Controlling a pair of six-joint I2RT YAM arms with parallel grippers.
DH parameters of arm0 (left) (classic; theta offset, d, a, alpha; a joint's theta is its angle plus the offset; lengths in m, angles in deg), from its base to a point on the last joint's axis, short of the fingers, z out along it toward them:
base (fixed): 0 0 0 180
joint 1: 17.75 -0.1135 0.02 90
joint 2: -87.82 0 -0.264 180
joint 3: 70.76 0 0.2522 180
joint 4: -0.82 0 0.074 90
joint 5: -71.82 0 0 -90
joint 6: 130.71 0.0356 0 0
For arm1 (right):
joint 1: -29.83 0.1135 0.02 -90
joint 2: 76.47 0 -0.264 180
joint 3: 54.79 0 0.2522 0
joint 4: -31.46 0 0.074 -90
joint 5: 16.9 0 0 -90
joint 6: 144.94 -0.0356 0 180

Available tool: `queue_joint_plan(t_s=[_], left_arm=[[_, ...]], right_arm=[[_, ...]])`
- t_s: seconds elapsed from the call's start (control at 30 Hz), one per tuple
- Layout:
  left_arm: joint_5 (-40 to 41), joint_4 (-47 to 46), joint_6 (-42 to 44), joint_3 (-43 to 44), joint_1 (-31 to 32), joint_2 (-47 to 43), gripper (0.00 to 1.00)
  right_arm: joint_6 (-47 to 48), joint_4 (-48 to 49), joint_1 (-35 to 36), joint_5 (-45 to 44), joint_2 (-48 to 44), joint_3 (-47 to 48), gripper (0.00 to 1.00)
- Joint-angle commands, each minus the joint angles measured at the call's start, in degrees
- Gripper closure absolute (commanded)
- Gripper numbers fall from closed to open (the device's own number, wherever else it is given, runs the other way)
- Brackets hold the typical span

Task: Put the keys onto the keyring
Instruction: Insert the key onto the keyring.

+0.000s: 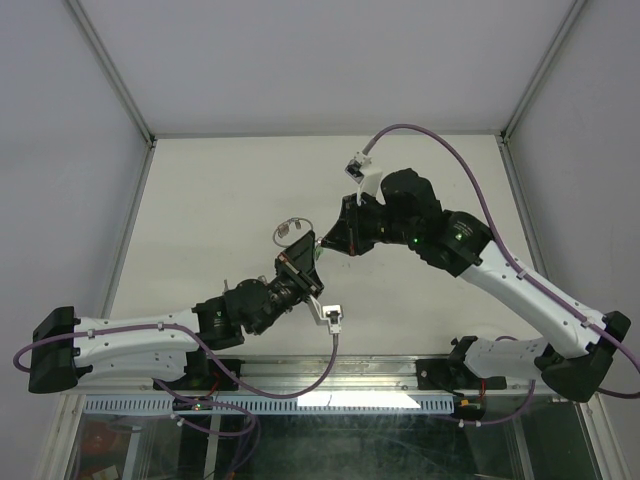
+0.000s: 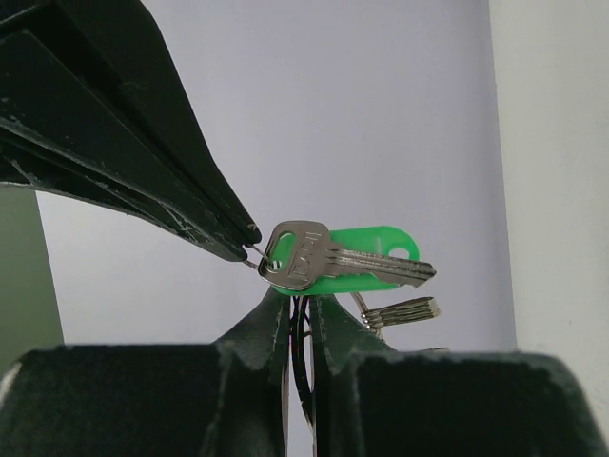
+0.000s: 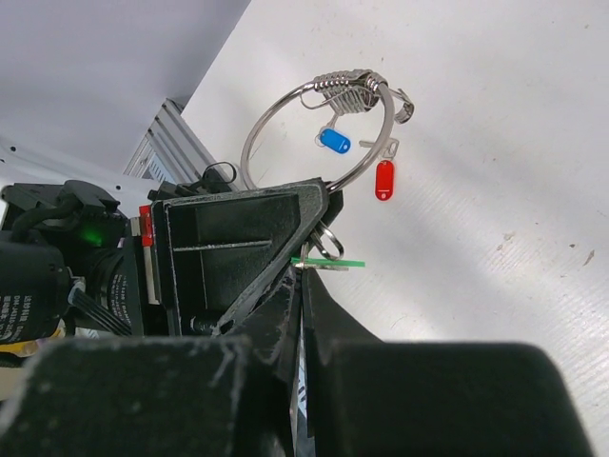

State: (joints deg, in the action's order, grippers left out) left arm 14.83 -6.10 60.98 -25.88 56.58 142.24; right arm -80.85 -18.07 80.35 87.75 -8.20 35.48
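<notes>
My left gripper [image 1: 299, 254] is shut on the lower edge of the keyring [image 3: 341, 80], a thin silver ring with plain silver pieces bunched at its top. The blue key [image 3: 334, 141] and red key [image 3: 383, 179] lie on the table. In the left wrist view the left fingertips [image 2: 278, 307] pinch a thin wire edge-on. The green key [image 2: 376, 259], a silver blade on a green tag, sits just above them. My right gripper [image 3: 303, 274] is shut on the small wire loop at the green key's [image 3: 335, 262] head. It also shows in the left wrist view [image 2: 249, 244].
Both grippers meet tip to tip above the middle of the white table [image 1: 220, 200]. Grey enclosure walls stand on the left, right and far sides. A metal rail [image 1: 330, 372] runs along the near edge by the arm bases.
</notes>
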Motion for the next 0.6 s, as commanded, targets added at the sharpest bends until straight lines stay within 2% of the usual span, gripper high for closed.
queue_joint_plan(t_s=[0.0, 0.57], left_arm=[[1.50, -3.18, 1.60, 0.89, 0.65, -0.01, 1.00], [2.41, -4.18, 2.61, 0.79, 0.69, 0.25, 1.00]], right_arm=[[-0.81, 1.92, 0.28, -1.47, 0.06, 3.15, 1.00], [-3.24, -0.07, 0.28, -2.49, 1.86, 4.19, 1.00]])
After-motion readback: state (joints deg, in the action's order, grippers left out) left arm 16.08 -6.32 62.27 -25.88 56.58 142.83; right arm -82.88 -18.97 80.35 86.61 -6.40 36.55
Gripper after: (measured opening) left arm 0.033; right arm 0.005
